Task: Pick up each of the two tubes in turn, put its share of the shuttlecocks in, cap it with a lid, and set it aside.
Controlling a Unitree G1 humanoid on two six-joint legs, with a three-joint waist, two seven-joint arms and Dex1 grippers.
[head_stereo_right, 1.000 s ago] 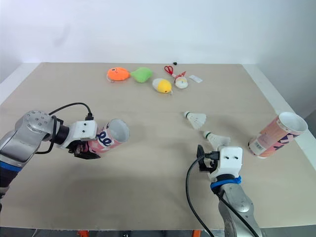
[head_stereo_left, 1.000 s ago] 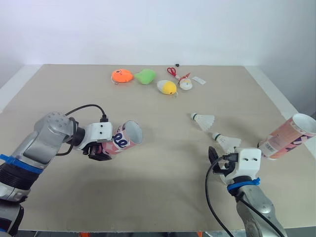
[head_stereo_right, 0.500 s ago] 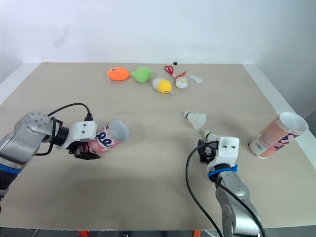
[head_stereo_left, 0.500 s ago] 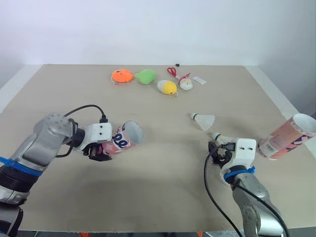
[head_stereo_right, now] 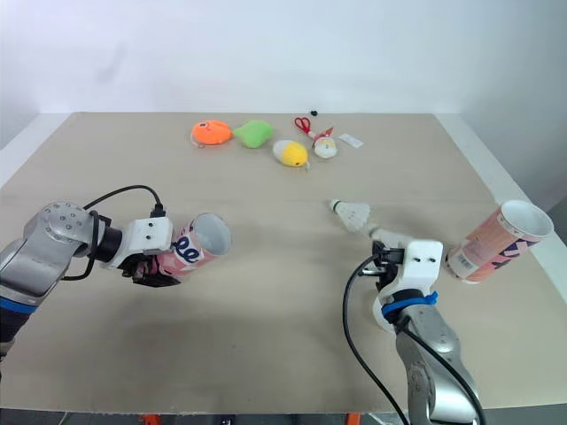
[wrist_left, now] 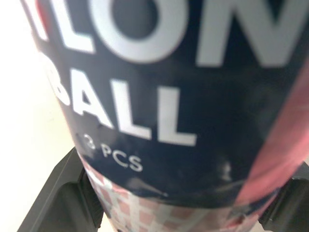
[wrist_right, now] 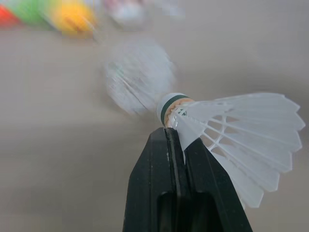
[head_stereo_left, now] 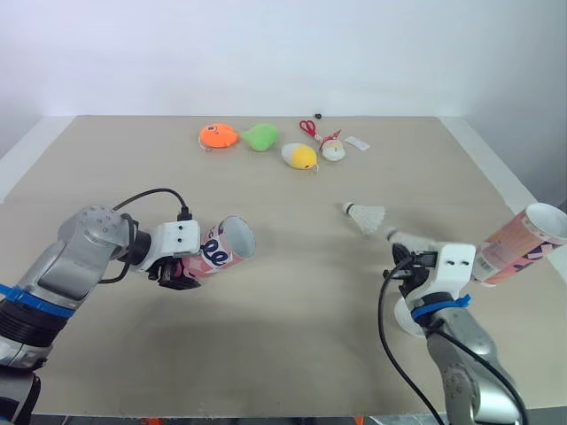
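Observation:
My left gripper [head_stereo_left: 176,271] is closed around a pink and navy tube [head_stereo_left: 225,247], which lies tilted with its open mouth facing right; the printed wall of the tube [wrist_left: 169,96] sits between the fingers. My right gripper [head_stereo_left: 405,264] is shut on a white shuttlecock [wrist_right: 231,135], pinching it just below the green-banded cork, feathers out to one side. A second shuttlecock [head_stereo_left: 364,216] lies on the table just beyond. The other pink tube [head_stereo_left: 519,244] stands upright near the table's right edge, mouth up.
Along the back of the beige table [head_stereo_left: 292,310] lie an orange toy [head_stereo_left: 218,136], a green toy [head_stereo_left: 260,136], a yellow toy [head_stereo_left: 299,157], red scissors [head_stereo_left: 308,127], a small figure [head_stereo_left: 333,150] and a white tag [head_stereo_left: 358,142].
My right gripper has moved forward to the nearer shuttlecock and shut on it. My left gripper and its tube have stayed put.

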